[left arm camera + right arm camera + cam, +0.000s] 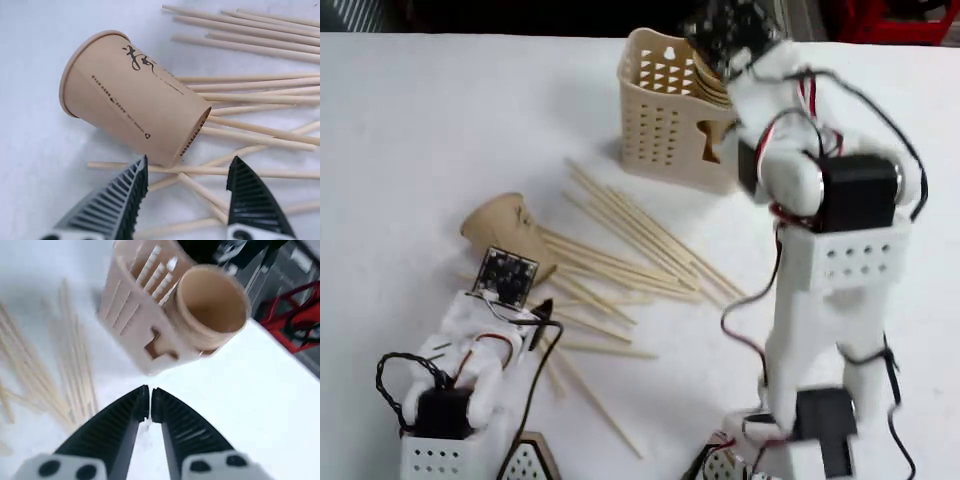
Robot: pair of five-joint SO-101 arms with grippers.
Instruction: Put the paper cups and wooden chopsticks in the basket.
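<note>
Nearby, chopsticks (260, 45) against the paper cup (130, 95)

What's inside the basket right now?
A stack of paper cups leans in the basket, its mouth poking above the rim; the top cup looks empty. The basket's floor is hidden by the cups and the walls, so anything underneath can't be seen.

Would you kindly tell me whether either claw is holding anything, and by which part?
Nothing is held. The left claw is open beside the paper cup; the right claw is shut, empty.
</note>
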